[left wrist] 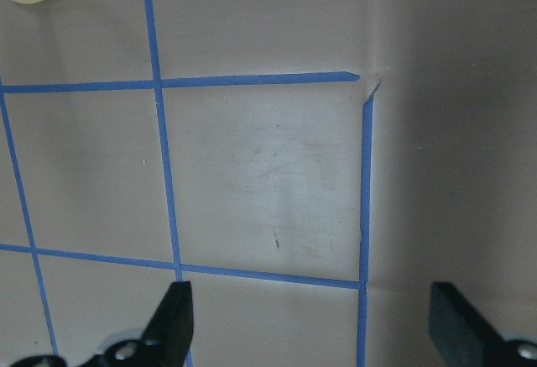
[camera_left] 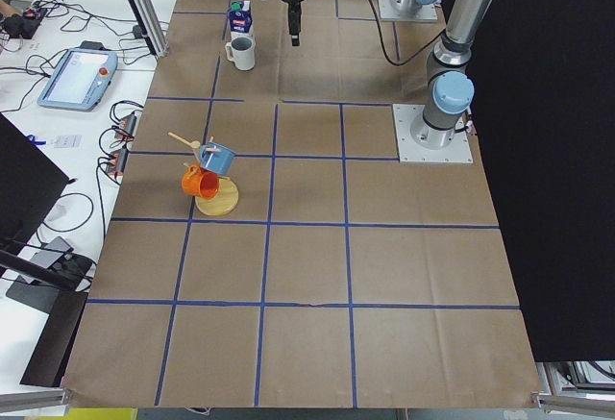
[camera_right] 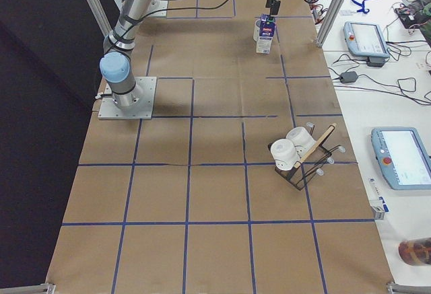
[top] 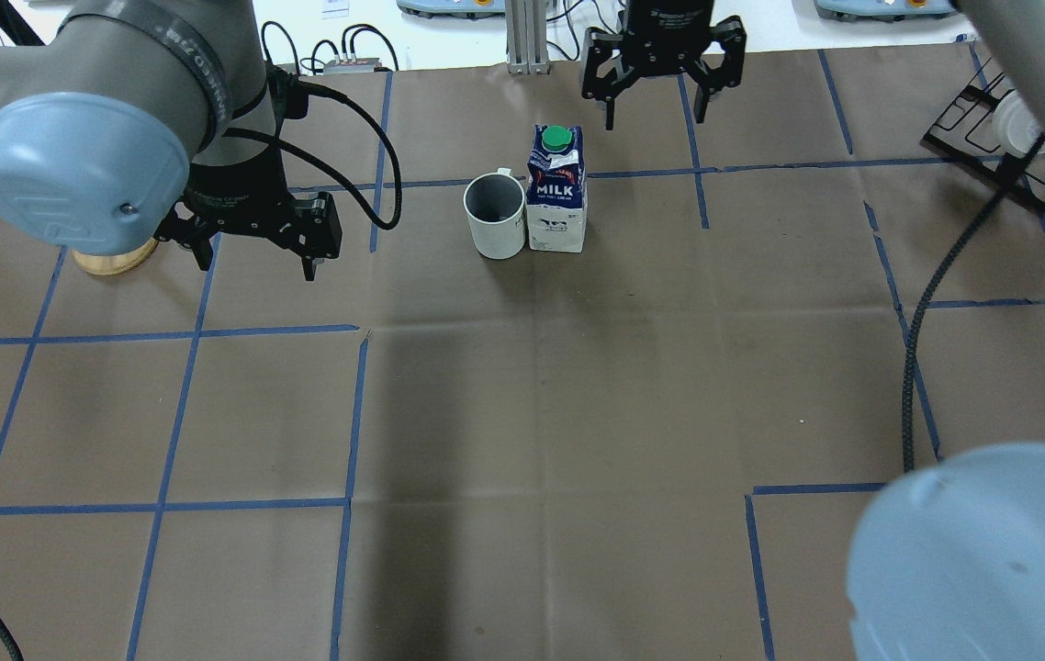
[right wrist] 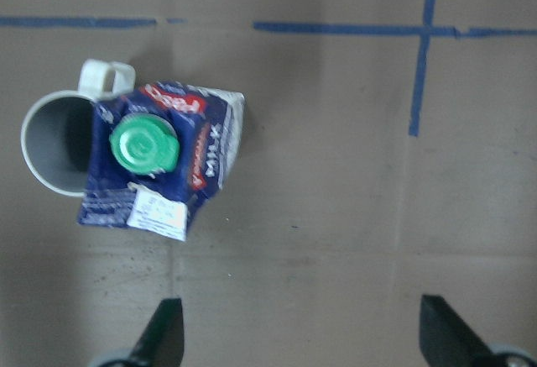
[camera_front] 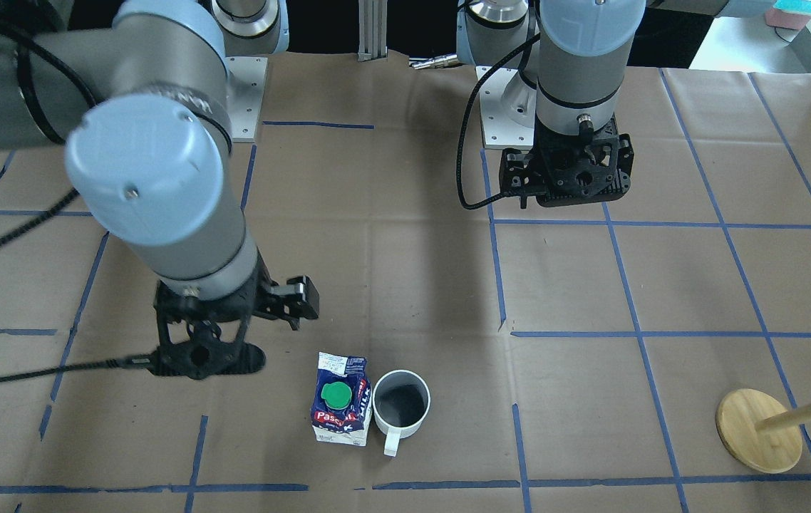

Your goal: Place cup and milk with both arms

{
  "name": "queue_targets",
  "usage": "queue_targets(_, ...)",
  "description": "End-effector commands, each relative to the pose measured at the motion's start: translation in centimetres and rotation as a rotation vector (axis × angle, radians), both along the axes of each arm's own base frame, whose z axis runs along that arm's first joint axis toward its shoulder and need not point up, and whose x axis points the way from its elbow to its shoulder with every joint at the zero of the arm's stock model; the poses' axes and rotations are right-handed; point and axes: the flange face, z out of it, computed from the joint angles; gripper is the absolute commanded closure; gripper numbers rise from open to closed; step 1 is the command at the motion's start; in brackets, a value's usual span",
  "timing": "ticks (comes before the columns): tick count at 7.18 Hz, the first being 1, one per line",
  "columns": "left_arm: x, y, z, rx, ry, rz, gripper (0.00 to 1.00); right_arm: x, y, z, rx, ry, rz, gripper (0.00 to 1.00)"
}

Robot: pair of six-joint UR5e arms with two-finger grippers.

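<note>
The white cup (top: 495, 216) with a dark grey inside stands upright on the brown paper. Its handle points away from the robot. The blue and white milk carton (top: 557, 188) with a green cap stands upright right beside it, on the robot's right. Both also show in the front view, cup (camera_front: 401, 405) and milk (camera_front: 340, 407). My right gripper (top: 658, 119) is open and empty, in the air just beyond the milk. Its wrist view shows the milk (right wrist: 159, 161) and cup (right wrist: 50, 144) away from the fingertips (right wrist: 168, 333). My left gripper (top: 258, 266) is open and empty over bare paper, well to the cup's left.
A wooden mug tree (camera_left: 211, 175) with a blue and an orange mug stands on the table's left side; its base (top: 114, 262) is just behind my left gripper. A black wire rack (camera_right: 300, 156) with white cups stands on the right side. Blue tape lines cross the paper.
</note>
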Motion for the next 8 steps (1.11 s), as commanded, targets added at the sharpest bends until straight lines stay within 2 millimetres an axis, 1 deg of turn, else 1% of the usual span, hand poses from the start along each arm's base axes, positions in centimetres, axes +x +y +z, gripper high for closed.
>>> queue_targets(1,0.0,0.0,-0.1,0.001,0.0,0.0,0.0,-7.9,10.7,1.8,-0.018,-0.012,-0.037,0.0)
queue_targets(2,0.0,0.0,-0.1,0.001,0.0,0.0,0.0,-8.5,14.9,1.3,-0.069,-0.007,-0.047,0.0)
queue_targets(3,0.0,0.0,-0.1,0.001,0.0,0.0,0.0,-8.5,16.8,0.9,-0.103,0.0,-0.055,0.0)
queue_targets(5,0.0,0.1,0.0,0.0,0.0,0.0,0.0,-8.5,16.9,1.2,-0.108,0.0,-0.091,0.0)
queue_targets(8,0.0,0.1,0.0,0.0,0.0,0.0,0.0,-8.4,16.3,2.0,-0.117,0.001,-0.093,0.0)
